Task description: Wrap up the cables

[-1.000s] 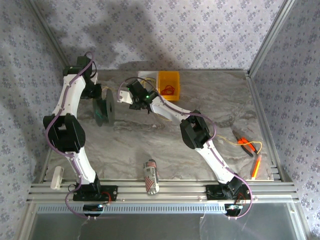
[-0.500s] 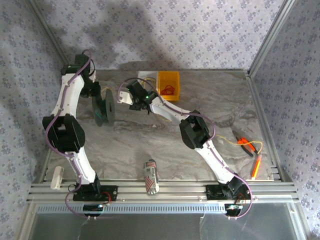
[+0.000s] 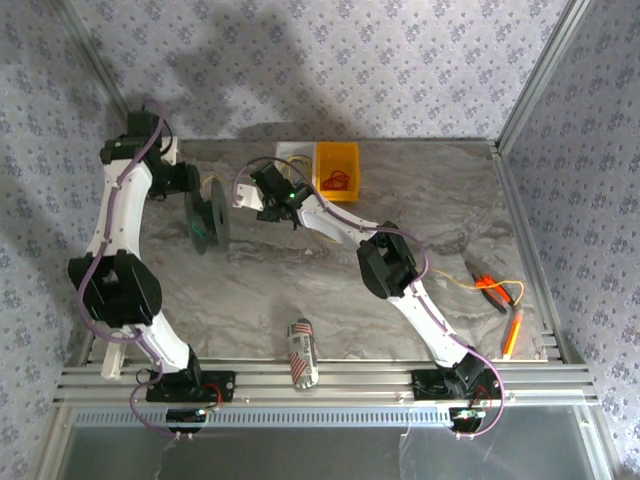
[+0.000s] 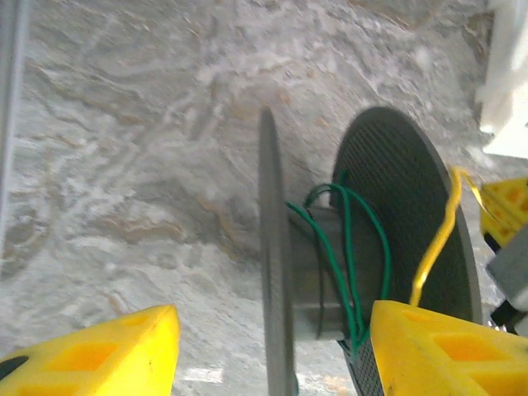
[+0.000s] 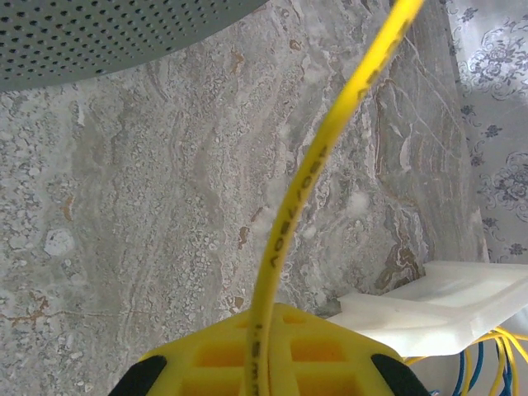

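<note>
The spool (image 4: 388,214) stands on edge near the table's (image 3: 300,280) far left corner, with green wire (image 4: 346,247) wound on its hub. The left hand (image 3: 195,183) is just beside it toward the left edge. In the left wrist view its fingers (image 4: 99,355) are spread wide, with the near flange running down between them.

The right hand (image 5: 264,346) sits on the spool's other side, pressed together and pinching the yellow cable (image 5: 305,190). That cable rises from between the pads toward the spool's perforated flange. In the left wrist view it also curves up past the far flange.

The red-orange cable (image 3: 338,181) lies coiled in a yellow bin (image 3: 337,155) at the far edge. A white tray (image 3: 290,152) holding blue and yellow wires touches the bin's left side. Both are behind the right hand.

A can (image 3: 301,352) lies near the middle of the near edge. A white block (image 3: 115,355) sits at the near left corner. An orange tool (image 3: 488,283) and a marker (image 3: 512,333) lie by the right edge, well apart from the spool.

Compared with a second ago, the left arm has swung out toward the left edge and its hand has drawn back from the spool and opened. The spool, right hand and everything else stay put.
</note>
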